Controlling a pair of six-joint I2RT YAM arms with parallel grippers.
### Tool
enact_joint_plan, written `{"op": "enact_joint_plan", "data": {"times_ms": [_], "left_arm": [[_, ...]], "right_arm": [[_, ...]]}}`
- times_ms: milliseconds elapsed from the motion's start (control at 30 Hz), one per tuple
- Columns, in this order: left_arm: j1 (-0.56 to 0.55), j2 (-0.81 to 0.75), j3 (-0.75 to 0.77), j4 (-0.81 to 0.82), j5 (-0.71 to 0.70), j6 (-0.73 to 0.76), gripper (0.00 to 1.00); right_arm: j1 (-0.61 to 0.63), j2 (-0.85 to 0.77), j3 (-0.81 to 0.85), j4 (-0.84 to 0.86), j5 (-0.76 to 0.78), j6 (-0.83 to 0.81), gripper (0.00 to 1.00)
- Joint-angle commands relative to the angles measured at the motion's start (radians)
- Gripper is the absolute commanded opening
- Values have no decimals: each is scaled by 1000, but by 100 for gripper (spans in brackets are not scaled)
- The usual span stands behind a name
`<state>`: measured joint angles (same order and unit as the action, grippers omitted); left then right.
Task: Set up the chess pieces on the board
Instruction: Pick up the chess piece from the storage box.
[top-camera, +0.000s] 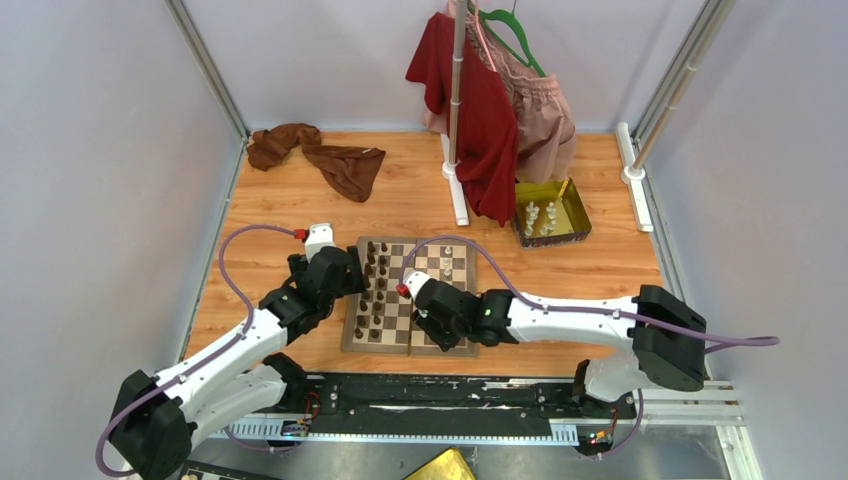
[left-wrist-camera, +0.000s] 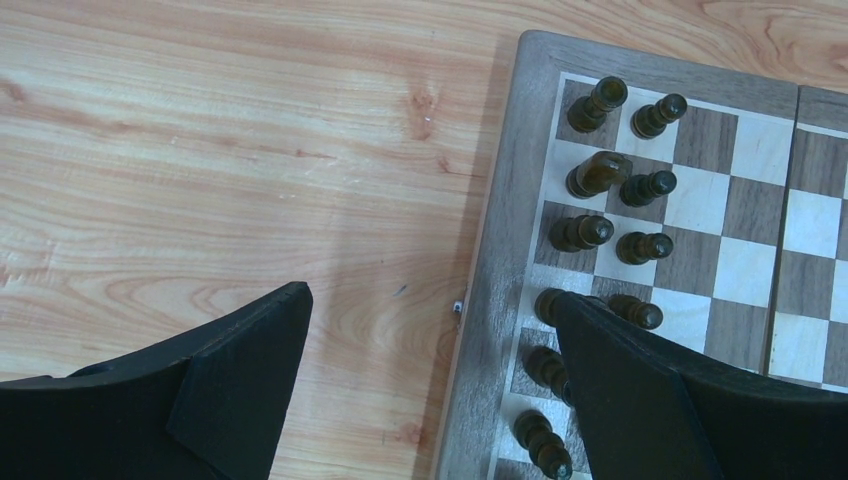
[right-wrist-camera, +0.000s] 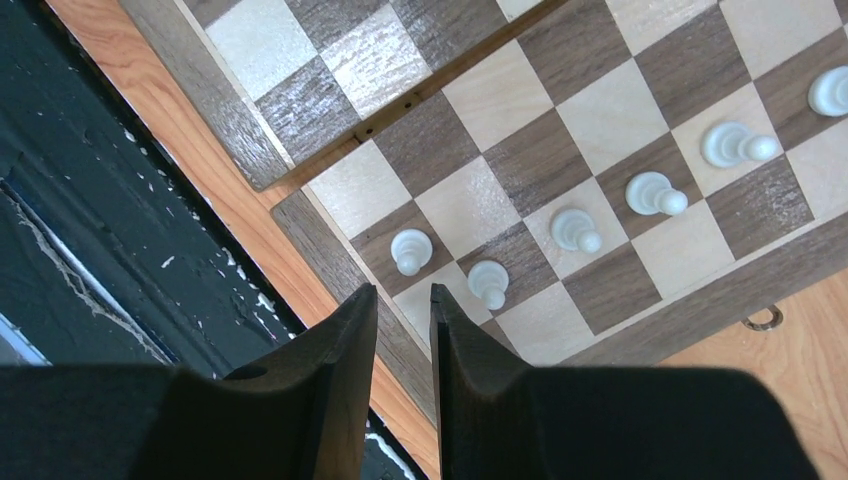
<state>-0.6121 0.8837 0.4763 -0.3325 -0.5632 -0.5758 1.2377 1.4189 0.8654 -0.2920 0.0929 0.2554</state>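
Observation:
The wooden board (top-camera: 378, 346) lies in the middle of the table. Several dark brown pieces (top-camera: 376, 290) stand in two columns along its left side. Several cream-white pieces (top-camera: 447, 262) stand on its right half. My left gripper (top-camera: 345, 272) is wide open and empty. In the left wrist view (left-wrist-camera: 430, 330) one finger hangs over the table and the other over the dark pieces (left-wrist-camera: 582, 232) at the board's edge (left-wrist-camera: 500, 250). My right gripper (top-camera: 430, 312) hovers over the board's near right corner. In the right wrist view (right-wrist-camera: 403, 300) its jaws stand slightly apart and empty, just short of a diagonal row of white pieces (right-wrist-camera: 489, 281).
A gold metal tray (top-camera: 578, 212) at the back right holds more white pieces (top-camera: 540, 218). A white rack (top-camera: 456, 150) with red and pink clothes stands behind the board. A brown cloth (top-camera: 320, 155) lies at the back left. A black rail (right-wrist-camera: 100, 230) runs along the near edge.

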Motion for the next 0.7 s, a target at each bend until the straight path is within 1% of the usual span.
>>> {"op": "enact_joint_plan", "data": {"times_ms": [0, 467, 667], "left_arm": [[-8, -29, 18, -14, -38, -2, 100], [-8, -106, 19, -55, -76, -2, 100], [-8, -150, 8, -74, -95, -8, 100]], "right_arm": [[17, 22, 48, 13, -22, -24, 31], [19, 62, 61, 16, -23, -31, 29], [16, 77, 61, 16, -19, -30, 26]]}}
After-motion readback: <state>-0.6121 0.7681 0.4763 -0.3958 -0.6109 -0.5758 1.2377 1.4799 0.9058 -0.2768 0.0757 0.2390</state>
